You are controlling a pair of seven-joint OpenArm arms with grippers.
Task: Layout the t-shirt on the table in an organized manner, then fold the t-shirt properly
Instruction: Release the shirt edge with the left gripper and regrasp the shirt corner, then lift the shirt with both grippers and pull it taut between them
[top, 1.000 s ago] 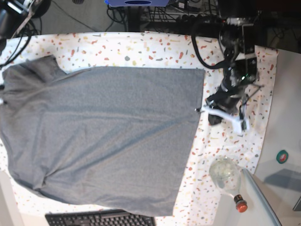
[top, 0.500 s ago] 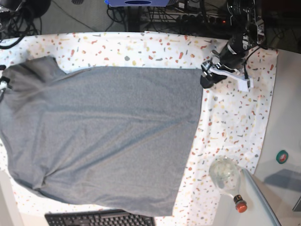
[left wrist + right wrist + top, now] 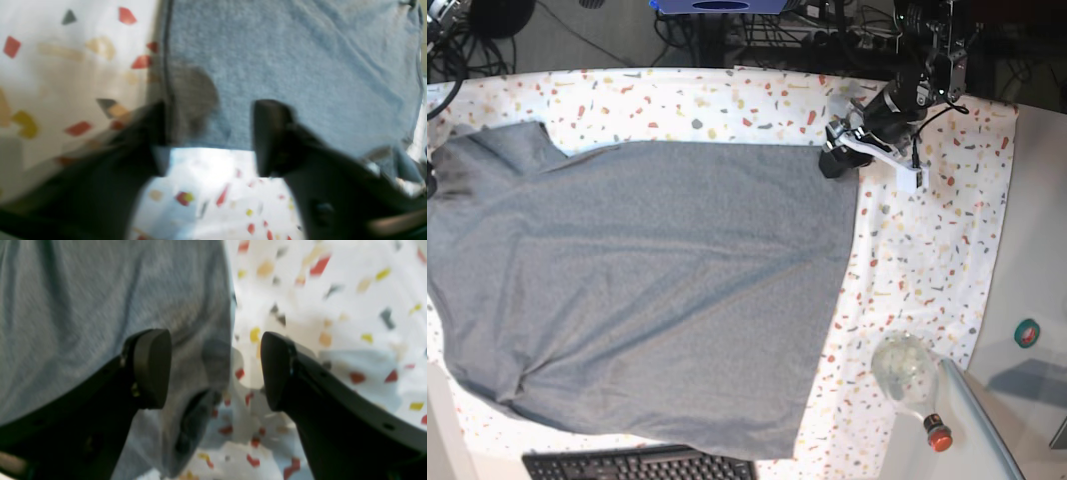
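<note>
The grey t-shirt (image 3: 647,290) lies spread flat on the speckled table (image 3: 927,250), one sleeve at the far left. My left gripper (image 3: 832,160) sits at the shirt's far right hem corner. In the left wrist view the left gripper (image 3: 213,140) is open, its dark fingers (image 3: 270,133) straddling that corner of the t-shirt (image 3: 283,60). In the right wrist view my right gripper (image 3: 213,370) is open wide over an edge of the t-shirt (image 3: 83,306), one finger above the cloth and the other above the bare table (image 3: 333,306). The right gripper hardly shows in the base view.
A black keyboard (image 3: 637,465) lies at the near edge below the shirt. A clear glass bottle with a red cap (image 3: 912,375) lies at the near right, with a green roll (image 3: 1027,332) beyond it. Cables and stands line the far side.
My left gripper has travelled from beside the middle of the right hem up to its far corner and now reaches over it. The shirt has not shifted.
</note>
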